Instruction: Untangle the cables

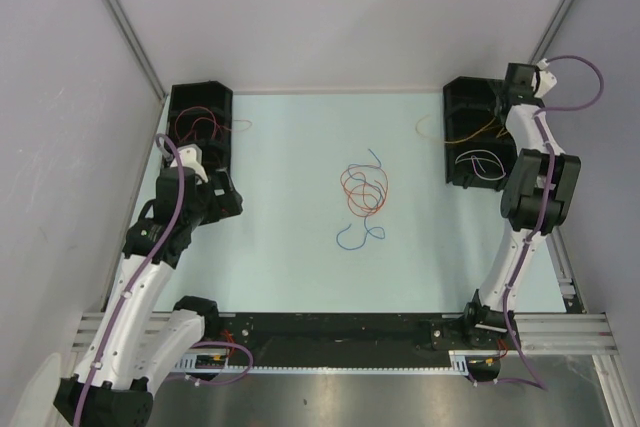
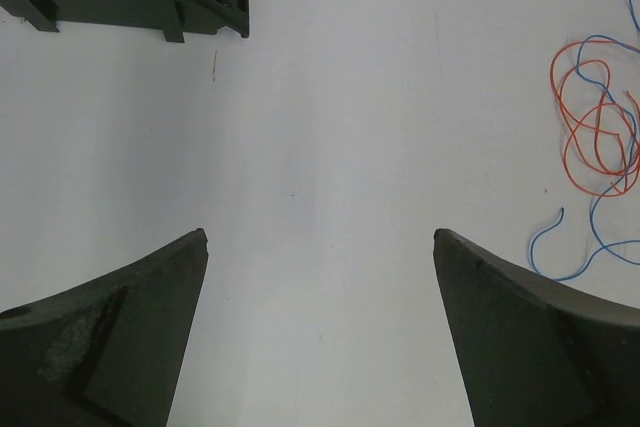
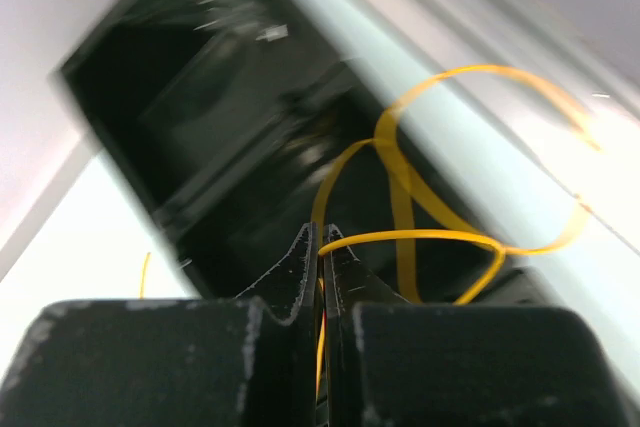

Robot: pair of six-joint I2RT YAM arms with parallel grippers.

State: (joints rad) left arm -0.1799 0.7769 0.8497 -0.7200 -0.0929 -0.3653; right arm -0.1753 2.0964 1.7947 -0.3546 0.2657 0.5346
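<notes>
Your left claw (image 2: 320, 237): jaws stand wide apart | red-blue tangle (image 2: 598, 117): ahead, to its right | your right claw (image 3: 321, 237): closed, pinching yellow cable (image 3: 400, 187) | black bin (image 3: 200, 127): just beyond its tips

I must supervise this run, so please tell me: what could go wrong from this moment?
1. The right gripper is shut on the yellow cable above the right bin, but a loop of the cable reaches beyond the bin's rim. On release, part may land outside.
2. The tangle interlaces red and blue cables, so pulling one could tighten it or drag the whole bundle.
</notes>
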